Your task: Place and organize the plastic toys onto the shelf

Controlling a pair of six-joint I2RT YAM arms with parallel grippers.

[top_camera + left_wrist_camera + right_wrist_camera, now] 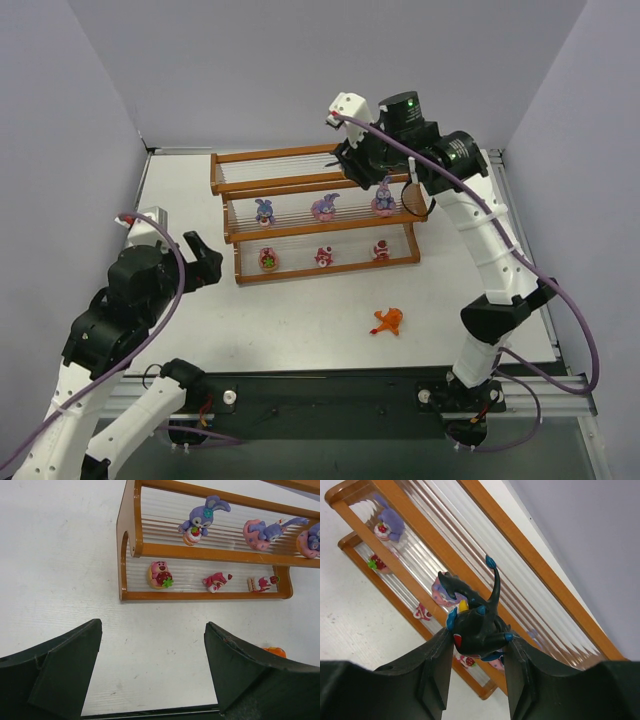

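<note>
Left gripper [152, 626] spread, right gripper [479, 639] pinching one black toy [474, 622], shelf [300, 233] seemingly holding six toys [324, 207], one orange toy [387, 321]

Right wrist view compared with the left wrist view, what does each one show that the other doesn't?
Only the right wrist view shows the black winged toy, clamped between the fingers of the right tool in front of the upper tiers. Only the left wrist view shows the left tool open with nothing in it, and a sliver of the orange toy behind one finger. Both show the shelf, with the purple long-eared toy on its middle tier and pink-red toys on the lowest tier.
</note>
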